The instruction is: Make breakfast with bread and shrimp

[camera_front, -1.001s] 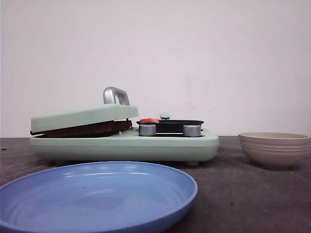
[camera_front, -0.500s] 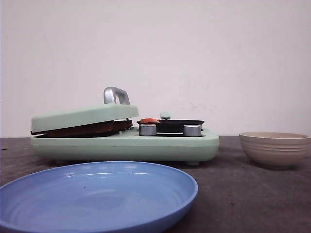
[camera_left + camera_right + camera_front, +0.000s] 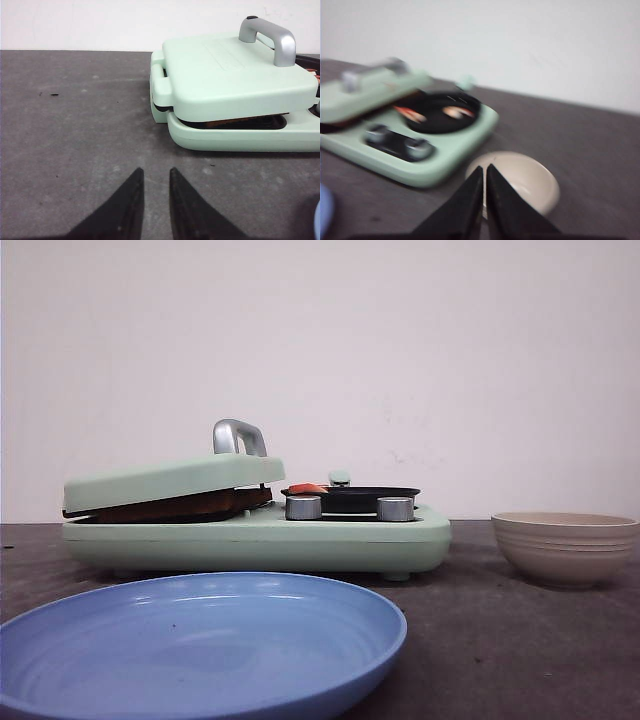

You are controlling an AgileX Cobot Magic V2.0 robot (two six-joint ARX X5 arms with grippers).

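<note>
Under the tilted lid of the mint-green breakfast maker [image 3: 255, 530], clamped in the sandwich press: the brown-crusted white bread [image 3: 180, 506], only its dark edge showing. Likely soft and easily crushed; best lifted out flat after raising the lid by its silver loop handle [image 3: 267, 35]. In the small round black pan [image 3: 352, 497] on the maker's right half: the curled orange-red shrimp [image 3: 410, 114], small, probably slippery and fragile, best pinched gently across the middle. Nearest the camera, a wide shallow blue plate [image 3: 200, 640], nothing in it. Off to the right, a beige ribbed bowl [image 3: 565, 545], inside blurred, apparently bare. Left gripper [image 3: 152, 175] slightly parted, holding nothing, low over the table beside the maker. Right gripper [image 3: 484, 172] pressed closed on nothing, short of the bowl.
</note>
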